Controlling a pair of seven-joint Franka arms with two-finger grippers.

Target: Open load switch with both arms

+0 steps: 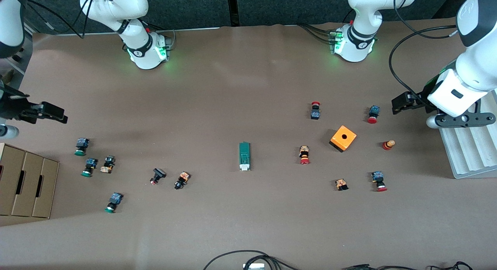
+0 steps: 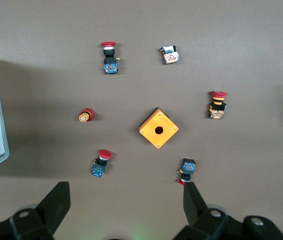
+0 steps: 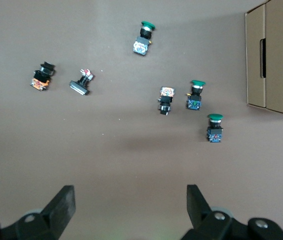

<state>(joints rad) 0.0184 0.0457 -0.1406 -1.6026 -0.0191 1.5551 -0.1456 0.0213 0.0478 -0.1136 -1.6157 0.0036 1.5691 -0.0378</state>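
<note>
Hovering wide-jawed — left pincer, right pincer.

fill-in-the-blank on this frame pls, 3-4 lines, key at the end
1. The load switch lies on the brown table with its ____ end nearer the front camera.
2. The cube box with a round hole in its top face is ____ in colour.
3. The left gripper and the right gripper both hold ____; their jaws are open.
4. The push buttons toward the right arm's end of the table, near the cardboard boxes, have ____ caps.

Missing words: white; orange; nothing; green
</note>
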